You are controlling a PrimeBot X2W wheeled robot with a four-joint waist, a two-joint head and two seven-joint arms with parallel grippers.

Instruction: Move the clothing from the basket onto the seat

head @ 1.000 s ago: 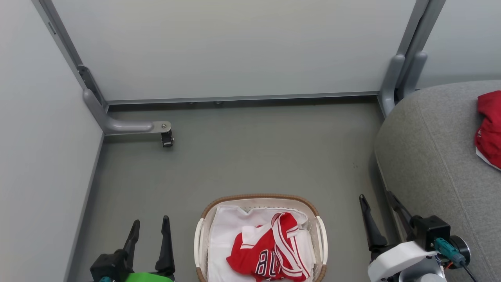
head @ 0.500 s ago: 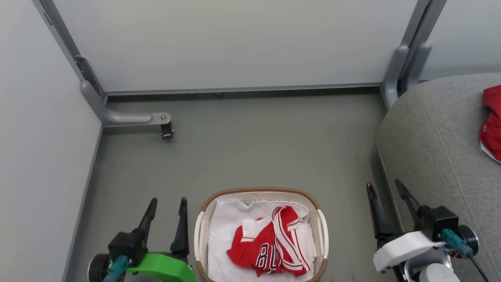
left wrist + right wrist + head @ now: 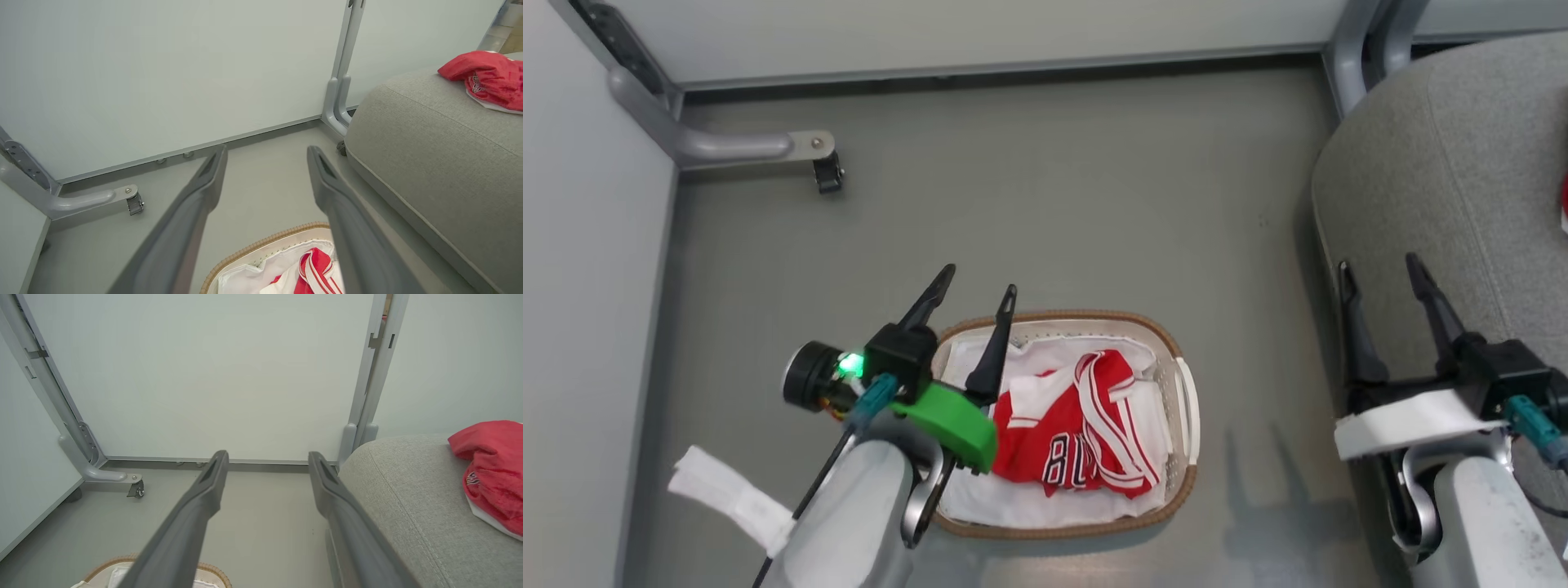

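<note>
The red shirt [image 3: 1078,441] is bunched in the middle of the basket [image 3: 1094,317], on the white liner [image 3: 1013,502]. The other red piece [image 3: 486,77] is already laid on the seat [image 3: 1421,163]. The left gripper [image 3: 980,280] is spread wide and empty over the basket's left rim. The right gripper [image 3: 1377,261] is spread wide and empty too, by the seat's edge. The liner could be pinched with the shirt, and the light basket could be lifted or tipped. A second ago the left gripper was seen beside the basket, not over it; the camera has been tipped down.
</note>
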